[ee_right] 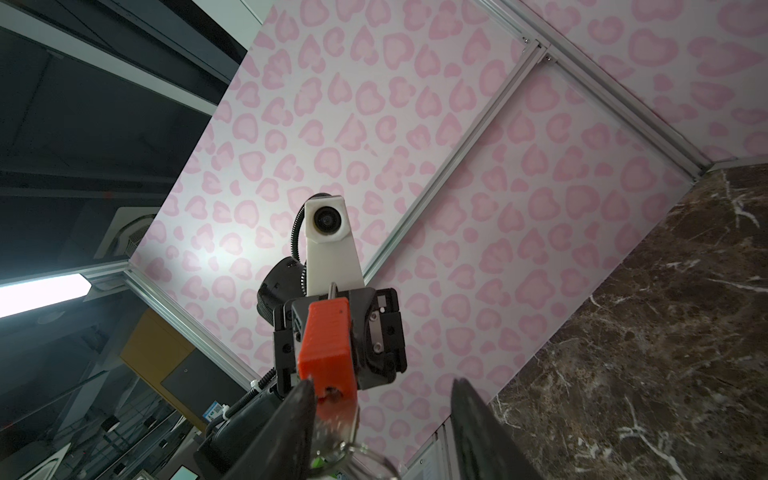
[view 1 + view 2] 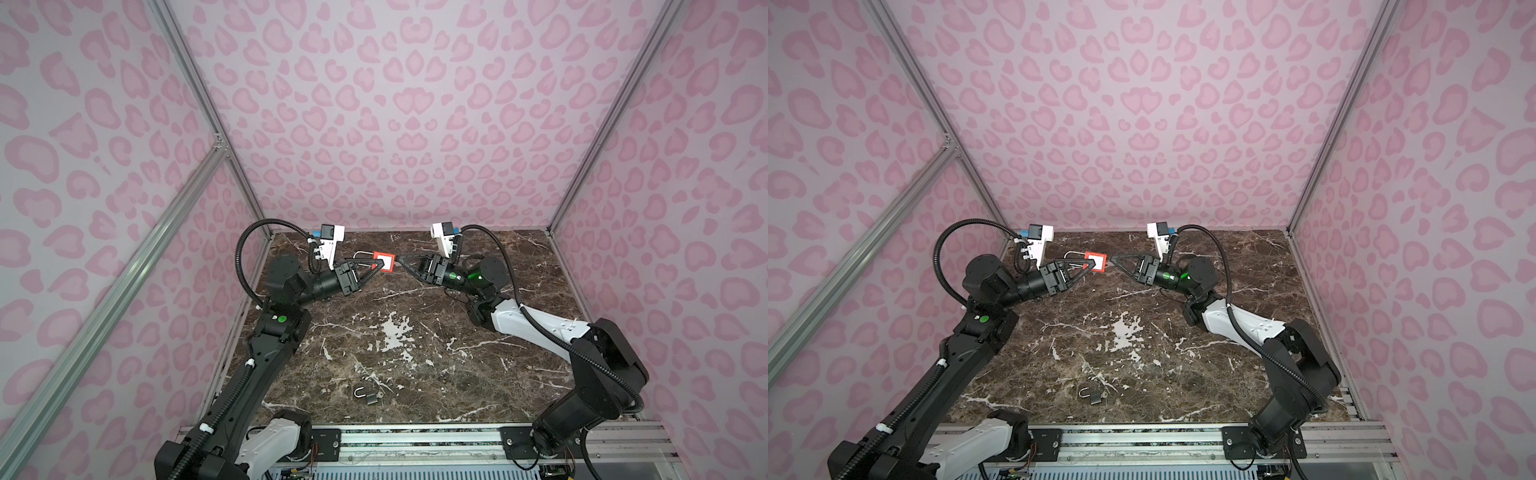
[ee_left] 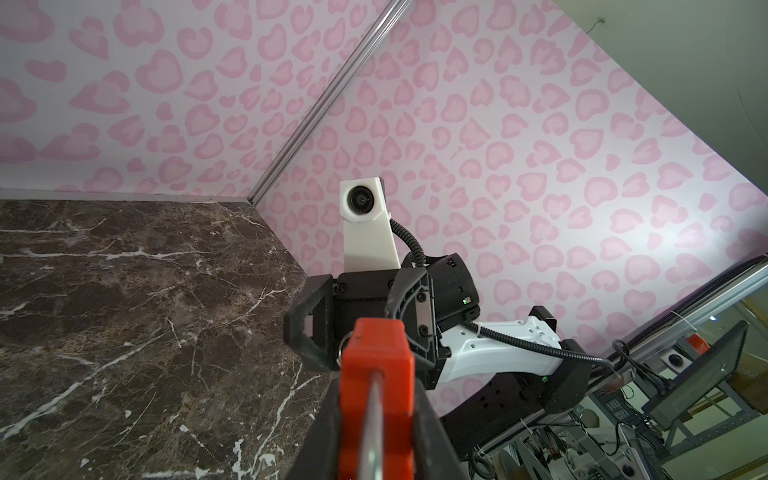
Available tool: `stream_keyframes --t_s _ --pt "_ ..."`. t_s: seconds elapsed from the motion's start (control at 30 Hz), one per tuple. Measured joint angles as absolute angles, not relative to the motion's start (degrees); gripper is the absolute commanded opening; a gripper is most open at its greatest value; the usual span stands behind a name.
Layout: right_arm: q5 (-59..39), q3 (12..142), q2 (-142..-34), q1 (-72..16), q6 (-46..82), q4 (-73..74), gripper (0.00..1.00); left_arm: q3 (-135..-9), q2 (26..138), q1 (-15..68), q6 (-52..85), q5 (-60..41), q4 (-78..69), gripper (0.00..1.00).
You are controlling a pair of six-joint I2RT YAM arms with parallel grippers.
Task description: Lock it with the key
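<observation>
Clamping with the left gripper (image 2: 376, 268) on a red padlock (image 2: 383, 262), holding it over the marble table (image 2: 415, 332) near the middle of both top views, silver shackle (image 2: 360, 257) pointing left. Holding apart the jaws of the right gripper (image 2: 399, 258), tips aiming at the padlock's right end, just beside it. Lying low in the frame, well apart: a small dark padlock (image 2: 368, 395). Showing blurred in the right wrist view, a key (image 1: 336, 417) sitting at the red padlock's keyhole end, beside one finger (image 1: 291, 432).

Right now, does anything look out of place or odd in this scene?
Only a small dark padlock lying alone near the front edge of the table, shackle open, away from the work. The red padlock is held aloft in the left pincer.
</observation>
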State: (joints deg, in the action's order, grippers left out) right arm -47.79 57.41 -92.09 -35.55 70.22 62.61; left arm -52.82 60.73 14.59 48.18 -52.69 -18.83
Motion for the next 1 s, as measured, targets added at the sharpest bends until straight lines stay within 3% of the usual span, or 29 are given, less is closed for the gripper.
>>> stream_keyframes --t_s 0.23,0.53,1.0 --pt "-48.03 57.49 -91.92 -36.01 68.58 61.56 0.39 -52.60 60.73 14.57 48.18 -52.45 -18.04 0.03" --pt "-48.71 57.52 -91.81 -36.29 68.34 61.32 0.49 -52.36 60.73 14.59 48.21 -52.64 -18.06 0.04" --pt "-50.17 56.10 -91.00 -36.38 65.84 58.41 0.45 -52.38 60.84 14.61 48.40 -52.21 -18.13 0.04"
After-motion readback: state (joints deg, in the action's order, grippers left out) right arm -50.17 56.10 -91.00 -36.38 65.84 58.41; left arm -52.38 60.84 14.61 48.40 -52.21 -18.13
